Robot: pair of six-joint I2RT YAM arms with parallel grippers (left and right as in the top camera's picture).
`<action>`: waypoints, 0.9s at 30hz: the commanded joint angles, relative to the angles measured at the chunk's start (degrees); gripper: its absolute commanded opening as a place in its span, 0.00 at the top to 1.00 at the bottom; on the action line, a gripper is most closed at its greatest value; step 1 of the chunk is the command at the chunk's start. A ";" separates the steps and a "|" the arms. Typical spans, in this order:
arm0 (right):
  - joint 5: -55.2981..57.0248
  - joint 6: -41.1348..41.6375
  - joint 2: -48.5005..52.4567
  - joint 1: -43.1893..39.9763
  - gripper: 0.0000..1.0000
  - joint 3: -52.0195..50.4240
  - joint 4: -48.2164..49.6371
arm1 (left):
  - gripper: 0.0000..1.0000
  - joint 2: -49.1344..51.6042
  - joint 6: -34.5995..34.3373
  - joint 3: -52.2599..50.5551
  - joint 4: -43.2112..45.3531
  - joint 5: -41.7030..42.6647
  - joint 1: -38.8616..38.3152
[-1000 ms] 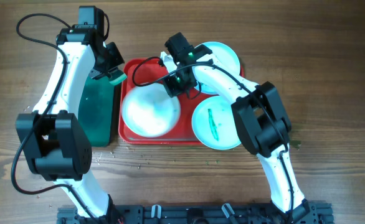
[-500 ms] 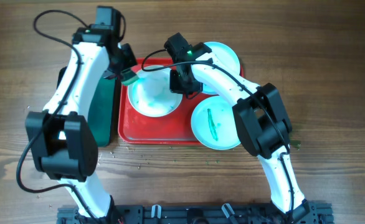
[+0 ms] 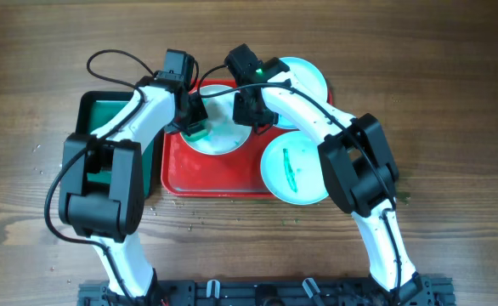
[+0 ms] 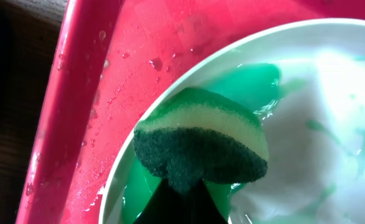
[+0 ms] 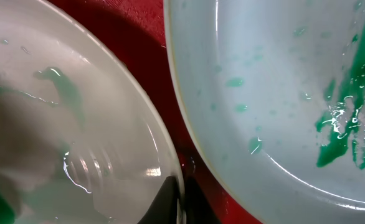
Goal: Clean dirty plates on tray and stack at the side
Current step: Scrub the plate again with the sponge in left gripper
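The left claw [image 3: 195, 127] has swung in from over the green tray [image 3: 92, 115]. It now presses its sponge [image 4: 201, 146] onto the white plate [image 3: 225, 138], which has itself shifted toward the back of the red tray [image 3: 219, 185]. The left claw is clenched on the sponge, which sits just inside the plate's rim on that claw's side, with wet green film around it. The right claw [image 3: 247, 115] is pinched on the opposite rim and braces the plate. The rest of the smear lies ahead of the sponge, across the plate toward the right claw. The wipe should therefore run from the left claw toward the right, and the left arm is the nearer one for it. The far aqua plate [image 3: 307, 76] lies just beyond the right claw, and the near aqua plate [image 3: 296, 170] lies in front of it, to the right. Both are smeared.
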 commanded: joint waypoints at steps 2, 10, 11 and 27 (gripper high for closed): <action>4.33 -0.70 0.76 -0.46 0.96 -0.55 0.13 | 0.96 1.16 21.09 -5.55 0.74 18.29 -2.40; 3.54 -1.38 0.76 -0.46 0.96 -0.55 0.35 | 0.96 1.16 28.81 -5.35 5.75 31.19 -2.43; 3.54 -1.38 0.76 -0.46 0.96 -0.55 0.33 | 0.96 1.16 27.78 -5.35 5.86 29.38 -2.21; 3.45 -2.34 0.76 -0.46 0.96 -0.55 0.61 | 0.96 1.16 2.29 -5.38 10.14 -14.36 -0.31</action>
